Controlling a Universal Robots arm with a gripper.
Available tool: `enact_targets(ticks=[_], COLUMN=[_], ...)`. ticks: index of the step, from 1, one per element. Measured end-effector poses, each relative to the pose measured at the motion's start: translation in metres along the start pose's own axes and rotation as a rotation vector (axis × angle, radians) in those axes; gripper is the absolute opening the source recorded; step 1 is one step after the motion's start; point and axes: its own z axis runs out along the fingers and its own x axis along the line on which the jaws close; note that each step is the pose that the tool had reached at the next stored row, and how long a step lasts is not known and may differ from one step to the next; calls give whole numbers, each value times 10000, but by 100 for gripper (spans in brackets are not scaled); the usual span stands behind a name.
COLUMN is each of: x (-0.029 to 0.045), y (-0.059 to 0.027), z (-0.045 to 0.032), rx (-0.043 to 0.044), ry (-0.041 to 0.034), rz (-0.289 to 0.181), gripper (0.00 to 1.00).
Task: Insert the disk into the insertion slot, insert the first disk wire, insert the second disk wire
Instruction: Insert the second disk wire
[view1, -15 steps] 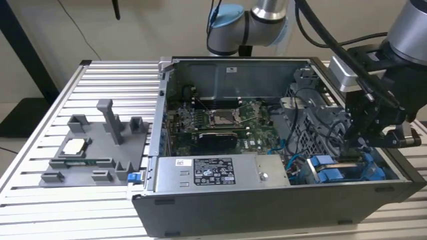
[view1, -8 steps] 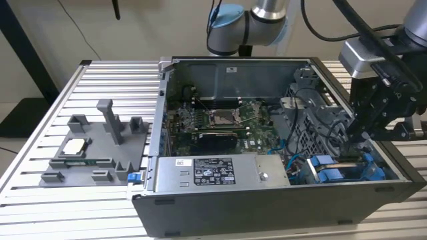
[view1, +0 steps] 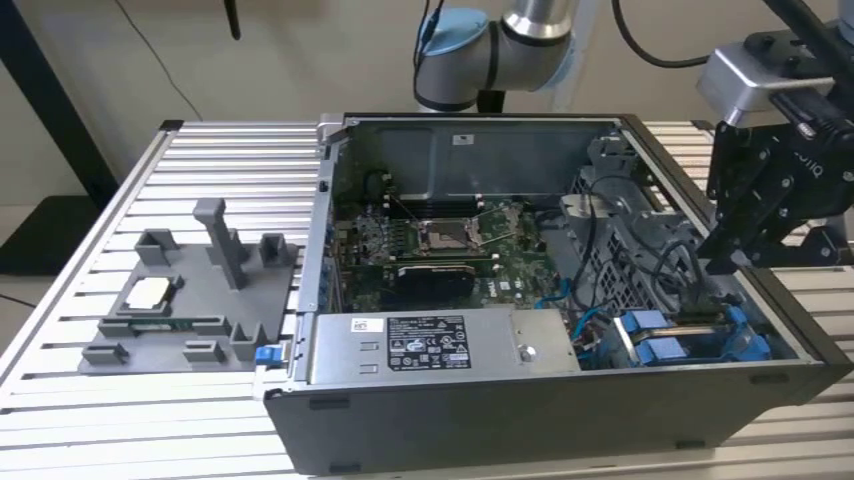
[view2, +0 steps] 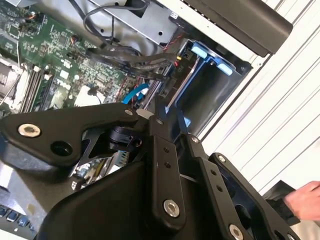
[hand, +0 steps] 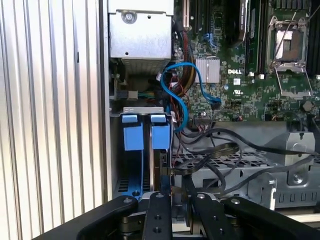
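Note:
The disk sits edge-up inside the insertion slot (view1: 755, 338), its blue carrier (view1: 667, 348) showing at the case's front corner on the exterior view's right. In the first wrist view the blue carrier handles (hand: 146, 137) stand in the insertion slot (hand: 116, 150), with the disk's thin metal edge (hand: 151, 165) between them. My gripper (view1: 715, 262) hangs just above the slot's inner side. Its fingers (hand: 161, 212) are slightly apart and empty above a black disk wire (hand: 210, 152) beside the disk. The second wrist view shows the fingertips (view2: 159, 119) over the slot (view2: 210, 95).
The open case holds a green motherboard (view1: 441, 240), a labelled silver power-supply box (view1: 441, 345) and blue cables (hand: 175, 95). A grey fixture tray (view1: 187, 300) lies on the slatted table at the exterior view's left. A person's hand (view2: 305, 200) is near the case.

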Motion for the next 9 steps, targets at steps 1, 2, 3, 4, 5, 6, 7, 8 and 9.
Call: enact_targets(ticks=[1, 2, 3, 4, 5, 6, 7, 8, 9], x=[-1, -3, -4, -4, -5, -6, -7, -7, -7], y=[0, -1, -2, -2, -2, -3, -3, -3, -3], z=[-11, -24, -33, -38, -38, -48, -57, -58, -59], rx=[-5, -9, -12, -13, -13, -13, -13, -13, -13], ry=[1, 1, 1, 0, -1, 0, 0, 0, 0], rz=[1, 0, 0, 0, 0, 0, 0, 0, 0], gripper=[24, 24, 24, 24, 24, 24, 24, 24, 24])
